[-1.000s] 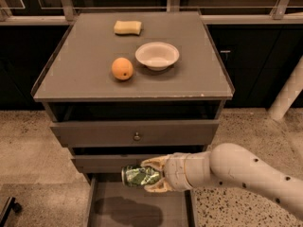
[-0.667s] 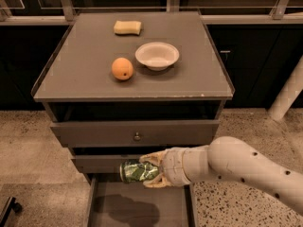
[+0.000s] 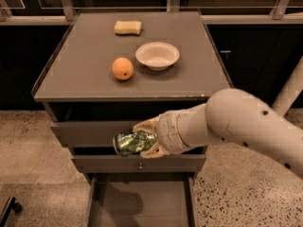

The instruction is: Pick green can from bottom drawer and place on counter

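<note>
A small shiny green can [image 3: 129, 143] with a mottled pattern is pinched between the two cream-coloured fingers [image 3: 147, 125] of the gripper [image 3: 143, 140] — one finger is laid over the top of it and one is tucked under it. The can is held on its side, with a silvery end pointed to the left. It is held up in the air, in front of the two shut drawer fronts. It is just below the near edge of the flat grey counter [image 3: 85, 70] and above the bottom drawer [image 3: 156, 205].

The bottom drawer is pulled out toward the near side, and a dark shadow is seen on its flat grey floor. The gripper is joined to a fat, round, cream-white arm [image 3: 241, 124], which is stretched in from the right.

Three things are set on the counter, well apart from the can. A round orange fruit [image 3: 122, 68] is near the middle. A shallow white bowl [image 3: 157, 56] is just to its right and a bit farther back. A pale yellow sponge block [image 3: 128, 27] is at the far side. A small round knob [image 3: 140, 166] is seen on the lower shut drawer front — right under the can. The cabinet is stood on a speckled stone floor [image 3: 28, 145].
</note>
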`<state>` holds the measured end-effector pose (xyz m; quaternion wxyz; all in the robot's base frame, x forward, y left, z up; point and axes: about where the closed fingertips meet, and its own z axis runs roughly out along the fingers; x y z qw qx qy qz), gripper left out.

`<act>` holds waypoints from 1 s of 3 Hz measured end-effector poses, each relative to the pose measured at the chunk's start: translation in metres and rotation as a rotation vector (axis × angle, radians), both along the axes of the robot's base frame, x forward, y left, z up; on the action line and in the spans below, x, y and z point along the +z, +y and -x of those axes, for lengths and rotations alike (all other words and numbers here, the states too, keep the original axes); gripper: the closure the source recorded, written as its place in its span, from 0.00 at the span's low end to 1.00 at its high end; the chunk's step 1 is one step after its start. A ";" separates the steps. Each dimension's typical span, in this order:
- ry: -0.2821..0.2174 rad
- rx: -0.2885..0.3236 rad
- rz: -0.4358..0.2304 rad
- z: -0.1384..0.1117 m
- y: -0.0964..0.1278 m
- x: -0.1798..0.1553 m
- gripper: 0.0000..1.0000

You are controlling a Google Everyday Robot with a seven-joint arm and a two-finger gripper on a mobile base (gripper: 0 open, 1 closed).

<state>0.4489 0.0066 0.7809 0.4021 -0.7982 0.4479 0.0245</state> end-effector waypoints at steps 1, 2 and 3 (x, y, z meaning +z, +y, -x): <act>-0.073 0.017 0.057 -0.016 0.003 0.063 1.00; -0.068 0.028 0.051 -0.016 0.005 0.061 1.00; -0.117 -0.001 0.028 -0.031 -0.023 0.083 1.00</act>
